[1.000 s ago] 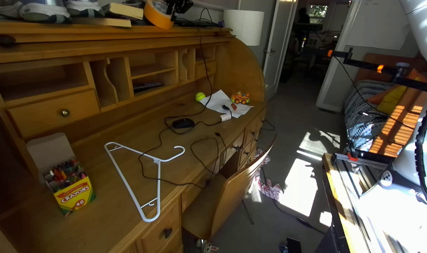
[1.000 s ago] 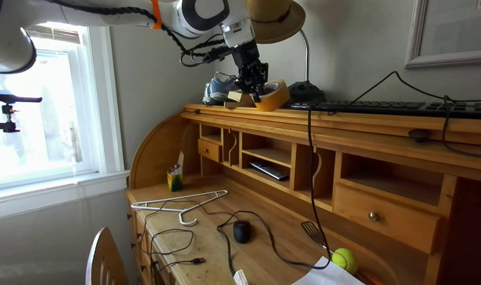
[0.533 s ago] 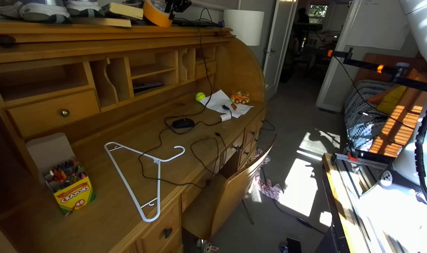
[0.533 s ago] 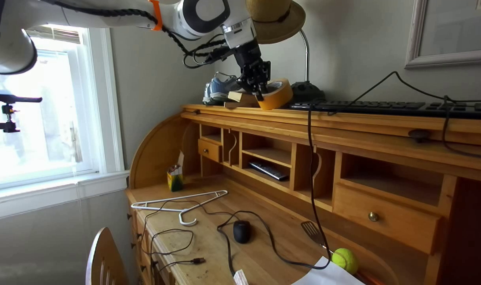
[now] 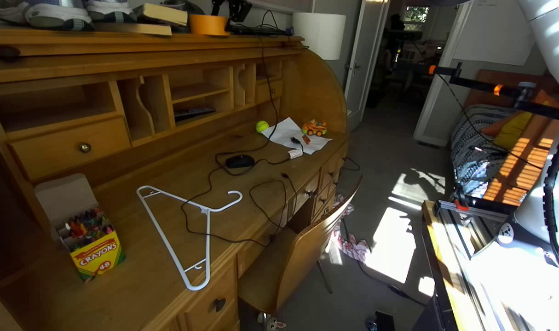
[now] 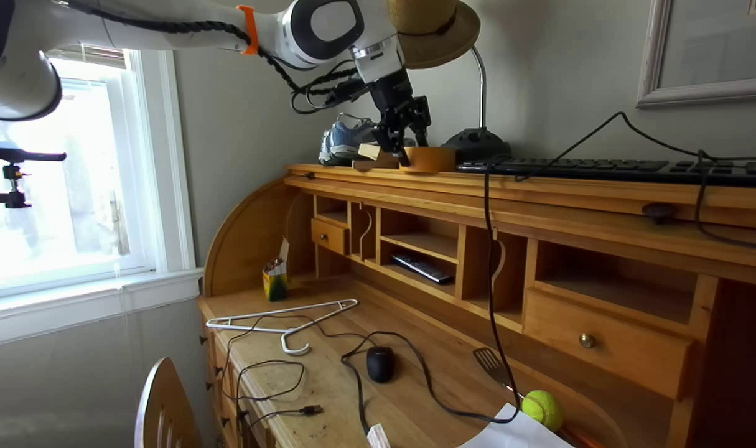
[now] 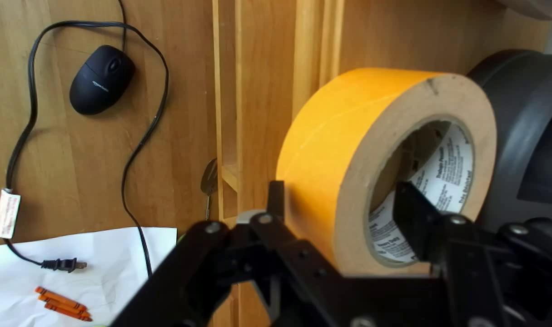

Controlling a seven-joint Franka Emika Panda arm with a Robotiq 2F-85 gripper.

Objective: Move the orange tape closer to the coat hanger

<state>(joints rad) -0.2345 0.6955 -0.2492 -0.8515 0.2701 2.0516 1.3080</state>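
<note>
The orange tape (image 6: 429, 160) lies flat on top of the desk hutch, close to its front edge, in both exterior views. My gripper (image 7: 340, 186) stands open around one side of the ring: one finger is outside the roll, the other reaches into its hollow core. In the wrist view a gap shows between the inner finger and the core wall; whether the outer finger touches the orange tape (image 7: 330, 136) I cannot tell. Below, on the desk surface, rests the white coat hanger (image 5: 208, 243), with a black cable across it. It is out of the wrist view.
Books (image 5: 162, 14) and shoes (image 5: 60, 13) flank the roll on the hutch; a black lamp base (image 6: 478, 144) and keyboard (image 6: 577, 167) sit on its other side. Down on the desk are a crayon box (image 5: 97, 255), a mouse (image 5: 240, 161) and looping cables.
The tape, earlier tilted and clamped by its wall, has dropped flat onto the hutch top. The gripper's fingers have spread apart, and the arm has shifted slightly.
</note>
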